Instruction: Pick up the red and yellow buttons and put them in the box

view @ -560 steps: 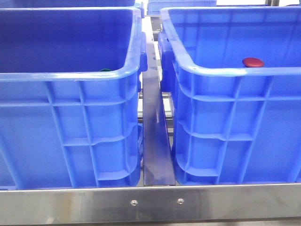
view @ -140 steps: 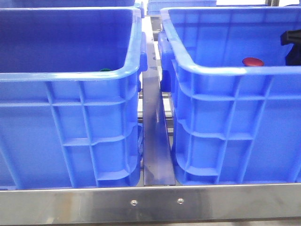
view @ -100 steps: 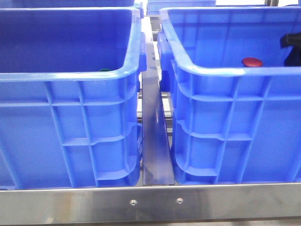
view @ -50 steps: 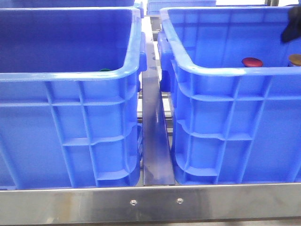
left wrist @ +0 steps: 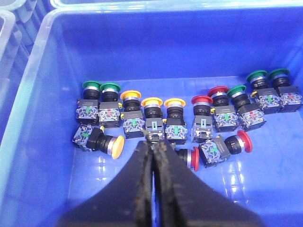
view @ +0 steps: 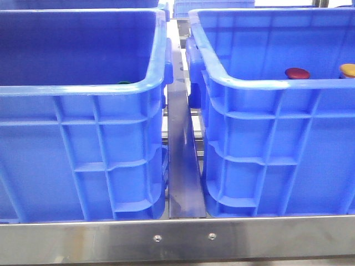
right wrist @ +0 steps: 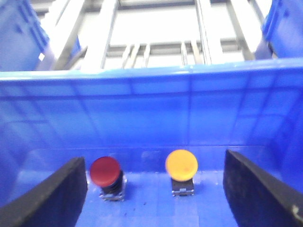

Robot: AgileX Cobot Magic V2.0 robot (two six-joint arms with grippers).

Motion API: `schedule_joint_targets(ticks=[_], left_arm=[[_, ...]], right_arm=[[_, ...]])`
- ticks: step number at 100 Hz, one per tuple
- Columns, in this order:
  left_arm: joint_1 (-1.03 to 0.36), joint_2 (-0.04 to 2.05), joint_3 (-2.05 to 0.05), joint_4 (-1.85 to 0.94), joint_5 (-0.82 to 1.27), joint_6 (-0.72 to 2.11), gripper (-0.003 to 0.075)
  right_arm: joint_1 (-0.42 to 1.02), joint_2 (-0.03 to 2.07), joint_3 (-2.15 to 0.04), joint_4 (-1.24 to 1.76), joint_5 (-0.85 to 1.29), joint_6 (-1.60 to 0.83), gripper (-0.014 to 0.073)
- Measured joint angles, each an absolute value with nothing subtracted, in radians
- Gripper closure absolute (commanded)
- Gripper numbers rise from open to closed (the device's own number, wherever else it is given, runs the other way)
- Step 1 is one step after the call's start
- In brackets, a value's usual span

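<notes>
A dark red button [view: 298, 73] and an orange-yellow button [view: 348, 70] stand side by side on the floor of the right blue box [view: 266, 83]. The right wrist view shows the same red button [right wrist: 105, 171] and yellow button [right wrist: 181, 164] upright near the box's far wall [right wrist: 142, 109]. My right gripper [right wrist: 155, 163] is open and holds nothing, its fingers [right wrist: 52, 198] apart on either side of the pair. My left gripper [left wrist: 154, 144] is shut, hanging over a row of buttons in the left crate [left wrist: 33, 94]. Neither gripper shows in the front view.
The left crate [view: 83, 88] holds several red, yellow and green push buttons with switch blocks; a yellow one [left wrist: 112, 145] and a red one [left wrist: 239, 142] lie on their sides. A metal rail [view: 183, 166] runs between the crates. A steel bar [view: 177, 238] crosses the front.
The right gripper, seen at the front view's right edge, rose and left that view. The yellow button now stands in the right box beside the red one.
</notes>
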State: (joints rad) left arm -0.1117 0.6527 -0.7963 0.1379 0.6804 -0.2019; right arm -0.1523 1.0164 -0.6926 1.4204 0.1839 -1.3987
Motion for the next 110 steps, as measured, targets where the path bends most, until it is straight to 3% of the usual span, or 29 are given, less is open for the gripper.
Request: schedule_joint_targets(ticks=[26, 35, 47, 71, 110], left_arm=[[-0.112, 0.653, -0.796, 0.138, 0.680, -0.202, 0.0739], [-0.112, 0.653, -0.796, 0.138, 0.680, -0.202, 0.0739], [-0.112, 0.653, -0.796, 0.138, 0.680, -0.202, 0.0739], [-0.112, 0.653, -0.796, 0.138, 0.680, -0.202, 0.0739], [-0.112, 0.653, -0.796, 0.138, 0.680, -0.202, 0.0739]], right_arm=[[-0.152, 0.749, -0.562, 1.435, 0.249, -1.397, -0.0008], [-0.152, 0.682, -0.540, 1.435, 0.284, -1.397, 0.0043], [-0.152, 0.625, -0.535, 1.435, 0.297, -1.396, 0.0222], [-0.152, 0.606, -0.535, 1.435, 0.297, -1.396, 0.0696], [-0.152, 0.606, -0.530, 1.435, 0.298, -1.396, 0.0690]])
